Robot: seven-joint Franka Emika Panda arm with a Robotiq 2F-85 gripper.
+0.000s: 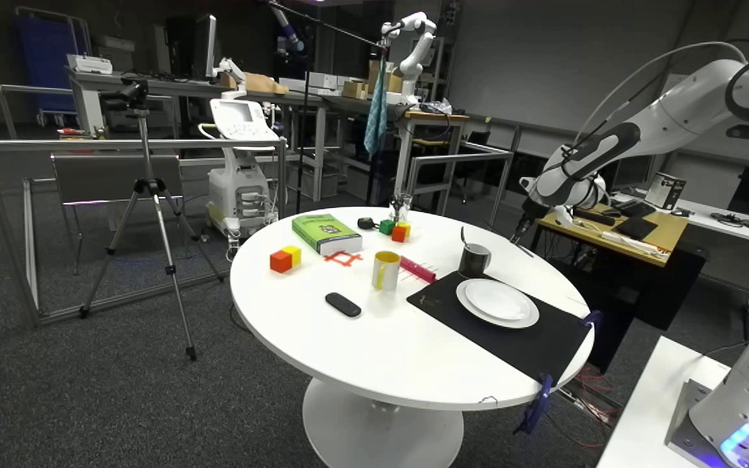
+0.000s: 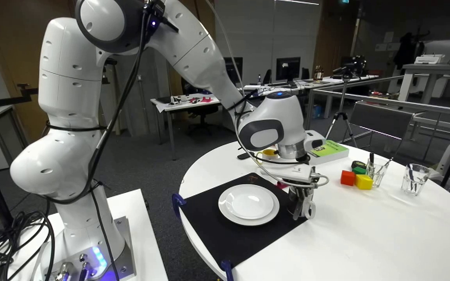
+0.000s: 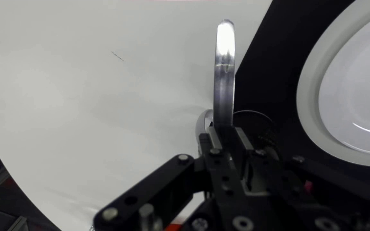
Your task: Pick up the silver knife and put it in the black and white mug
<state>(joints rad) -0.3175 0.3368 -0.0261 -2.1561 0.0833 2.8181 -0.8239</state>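
Observation:
The black and white mug (image 1: 474, 261) stands upright by the mat's corner; a thin utensil sticks up out of it. In the wrist view the mug's dark rim and inside (image 3: 251, 120) lie just beyond my jaws, with its pale handle on the left. My gripper (image 3: 225, 132) is shut on the silver knife (image 3: 224, 77), whose rounded bright end points away from the jaws; its other end is hidden there. In an exterior view my gripper (image 1: 517, 236) holds the knife (image 1: 525, 250) roughly level above the table. In an exterior view my gripper (image 2: 303, 197) partly covers the mug.
Stacked white plates (image 2: 225, 210) lie on the black mat (image 2: 209, 226), held by blue clamps (image 2: 227, 269). A yellow and white cup (image 1: 385, 272), a dark case (image 1: 343, 304), a green book (image 1: 327, 233), coloured blocks (image 2: 348, 178) and glasses (image 2: 414, 179) stand around the table.

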